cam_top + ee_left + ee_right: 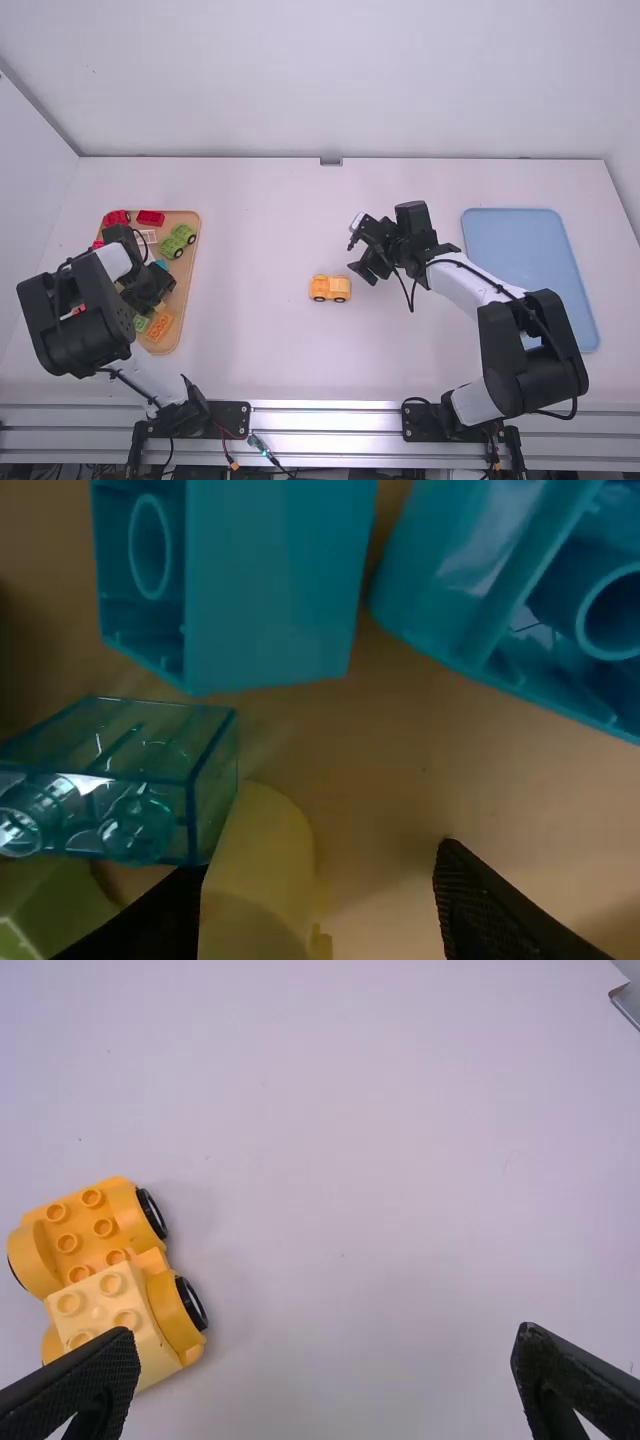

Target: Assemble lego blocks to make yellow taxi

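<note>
1. Over the tray (188, 275), the left end effector (322, 865) is half open, gripping nothing; a rounded yellow piece (262, 880) sits beside one finger.
2. Centre that piece, I'd say, clear of the transparent block (100, 780), then close squarely and lift straight.
3. Out on the bench (250, 250), the wheeled yellow body (329, 288) sits near the right end effector (325, 1332), open and empty.
</note>
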